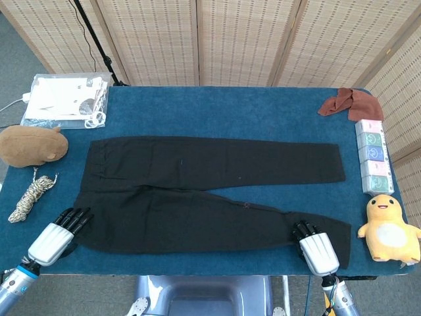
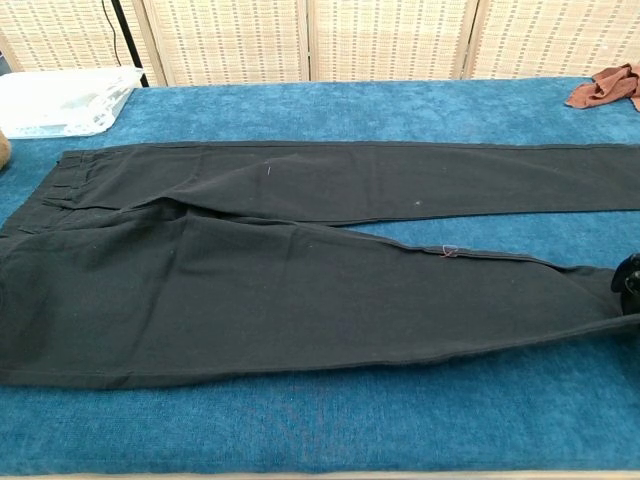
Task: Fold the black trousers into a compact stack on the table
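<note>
Black trousers (image 1: pixel 210 191) flat, right hand (image 1: pixel 316 247) fingertips hidden at hem, grip unclear, left hand (image 1: pixel 56 234) released beside waist.

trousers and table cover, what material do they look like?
Trousers: matte black woven cloth, probably cotton twill; lies flat with soft creases and stitched seams. Table cover: blue napped fabric, velvet-like or felt; mottled sheen in the chest view.
</note>
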